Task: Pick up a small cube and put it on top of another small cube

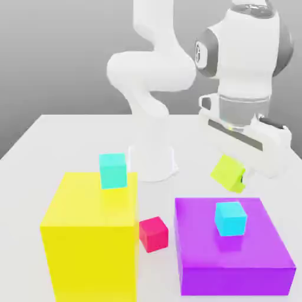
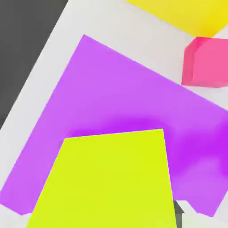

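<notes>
The end effector is up in the air, and it is grasping the small lime cube. The cube is tilted and does not touch anything below it. It hangs above the back edge of the purple block, toward the exterior view's right. In the hand view the lime cube sits very close, with the purple block underneath it.

The purple block is wide and flat. It lies on the white worktop, close to the front edge. A cyan cube sits on top of it, near the middle.

A big yellow block stands near the front edge of the worktop, toward the exterior view's left. Another cyan cube rests on its top, at the back edge.

A small red cube sits on the worktop between the yellow block and the purple block. It is just beside the yellow one. In the hand view the red cube looks pink, and a corner of the yellow block is near it.

The white arm rises from its base at the middle of the worktop, behind the blocks.
</notes>
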Available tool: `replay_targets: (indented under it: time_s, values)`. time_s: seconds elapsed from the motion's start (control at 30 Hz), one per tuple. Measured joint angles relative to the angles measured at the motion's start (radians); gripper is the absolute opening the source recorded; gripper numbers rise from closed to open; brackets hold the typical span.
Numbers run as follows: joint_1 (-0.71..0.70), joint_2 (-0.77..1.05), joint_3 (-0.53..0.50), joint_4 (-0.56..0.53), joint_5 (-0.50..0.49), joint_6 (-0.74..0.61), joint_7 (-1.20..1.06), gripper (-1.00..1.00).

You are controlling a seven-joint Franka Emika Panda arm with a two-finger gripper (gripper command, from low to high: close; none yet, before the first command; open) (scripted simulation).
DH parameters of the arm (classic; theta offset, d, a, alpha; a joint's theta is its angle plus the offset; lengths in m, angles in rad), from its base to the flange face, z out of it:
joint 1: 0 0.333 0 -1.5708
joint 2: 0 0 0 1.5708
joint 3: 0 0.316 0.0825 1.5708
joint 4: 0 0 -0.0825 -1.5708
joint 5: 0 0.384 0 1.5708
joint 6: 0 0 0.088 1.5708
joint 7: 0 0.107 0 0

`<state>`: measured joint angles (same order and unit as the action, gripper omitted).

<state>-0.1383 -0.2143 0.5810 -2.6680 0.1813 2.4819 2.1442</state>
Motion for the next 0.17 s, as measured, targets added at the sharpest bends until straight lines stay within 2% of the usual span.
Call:
replay_targets:
  time_s: [0.07,0.1,0.17]
  values:
    - [-0.010,0.062,0.015,-0.016,-0.037,0.072,0.031,-1.00]
    - [-0.013,0.084,0.020,-0.022,-0.049,0.098,0.041,1.00]
    - [-0.013,0.084,0.020,-0.022,-0.049,0.098,0.041,1.00]
